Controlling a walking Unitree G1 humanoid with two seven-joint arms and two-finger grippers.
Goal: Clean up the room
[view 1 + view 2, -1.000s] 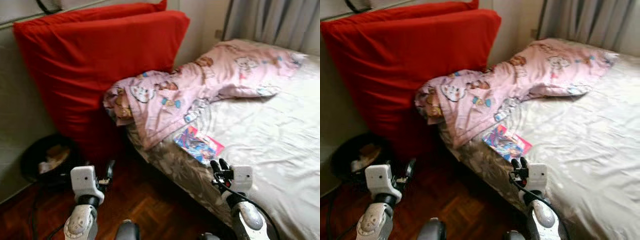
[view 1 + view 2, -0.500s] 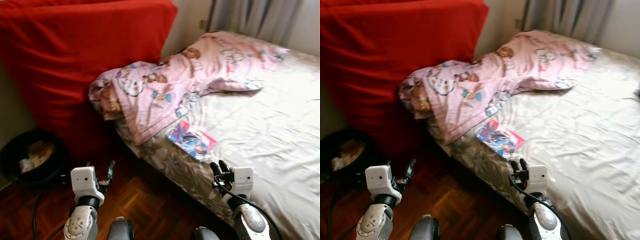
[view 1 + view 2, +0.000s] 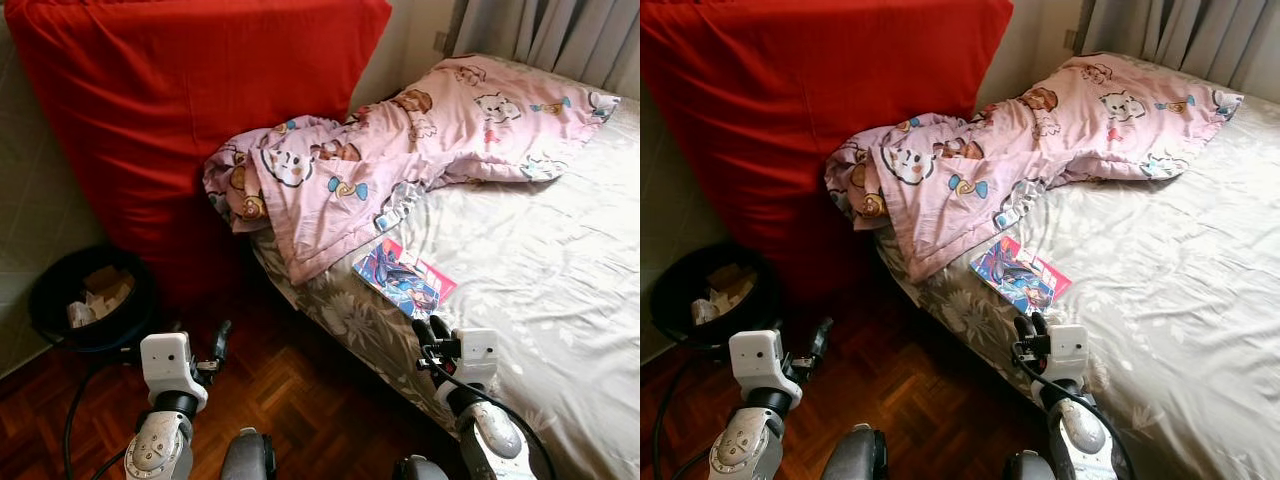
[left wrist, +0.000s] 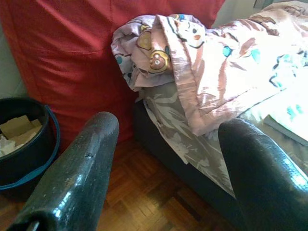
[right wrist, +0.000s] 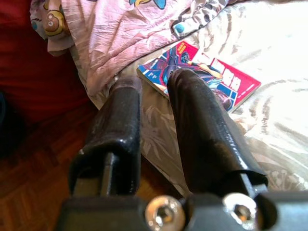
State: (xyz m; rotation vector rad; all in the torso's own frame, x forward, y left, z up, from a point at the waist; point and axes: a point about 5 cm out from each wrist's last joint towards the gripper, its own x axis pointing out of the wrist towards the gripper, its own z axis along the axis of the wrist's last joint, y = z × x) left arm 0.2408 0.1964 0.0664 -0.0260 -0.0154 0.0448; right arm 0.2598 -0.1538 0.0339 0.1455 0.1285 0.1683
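Nearest to me, my left gripper point(image 3: 219, 340) hangs over the parquet floor point(image 3: 300, 400) with its fingers spread wide apart, grasping nothing. My right gripper point(image 3: 433, 331) hovers at the near edge of the bed point(image 3: 560, 300), fingers drawn close with only a narrow gap between them and nothing held. Just beyond that gripper lies a comic book point(image 3: 404, 279), flat on the pale floral sheet, its cover glossy red and blue with a pink margin, one corner pointing toward the bed edge. To the left, on the floor against the wall, sits a black bin point(image 3: 88, 300) holding crumpled paper and cardboard. Farther back, a pink cartoon-print quilt point(image 3: 400, 160) is rumpled across the bed, one end spilling over the near left corner. Behind it, a big red cushion point(image 3: 190, 110) leans upright against the wall, and grey curtains point(image 3: 560, 35) hang at the far right.
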